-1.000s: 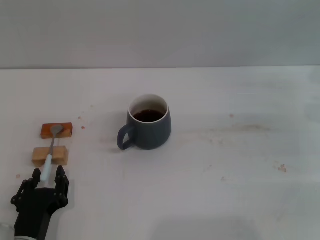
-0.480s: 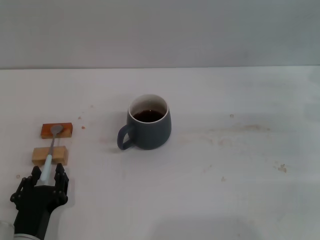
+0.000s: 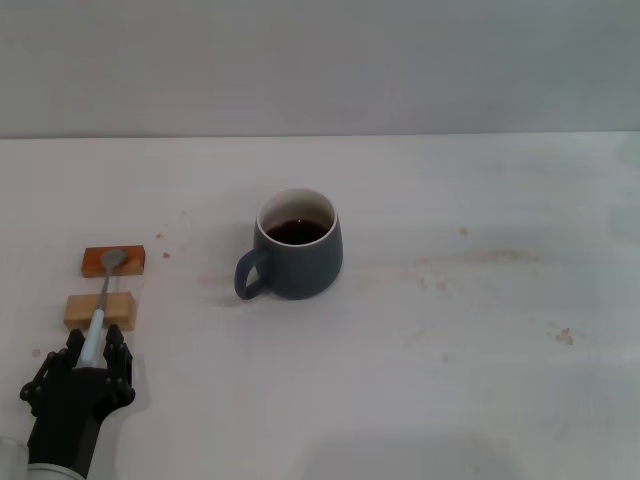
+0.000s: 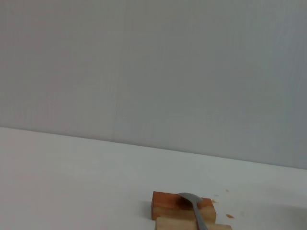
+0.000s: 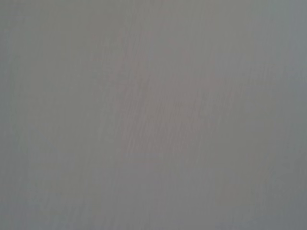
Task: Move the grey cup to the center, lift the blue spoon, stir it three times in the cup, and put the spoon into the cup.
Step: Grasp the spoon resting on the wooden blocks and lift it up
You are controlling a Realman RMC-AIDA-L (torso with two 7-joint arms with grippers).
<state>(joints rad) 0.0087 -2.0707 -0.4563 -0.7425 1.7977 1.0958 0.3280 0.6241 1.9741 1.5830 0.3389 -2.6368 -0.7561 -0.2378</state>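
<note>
A grey cup [image 3: 298, 256] holding dark liquid stands near the middle of the white table [image 3: 480, 340], its loop handle turned toward the robot's left. Well apart from it at the table's left edge, the blue spoon [image 3: 102, 297] lies across two small wooden blocks [image 3: 99, 310], its metal bowl resting on the farther, reddish block [image 4: 169, 205]. The left gripper [image 3: 89, 352] sits low at the near end of the spoon, its black fingers [image 3: 118, 349] drawn in on either side of the pale handle tip, though whether they actually pinch it cannot be told.

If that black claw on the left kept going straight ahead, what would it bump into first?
Probably the pale wooden block just ahead of the left claw, which already straddles the blue spoon handle's end; heights are hard to judge.
</note>
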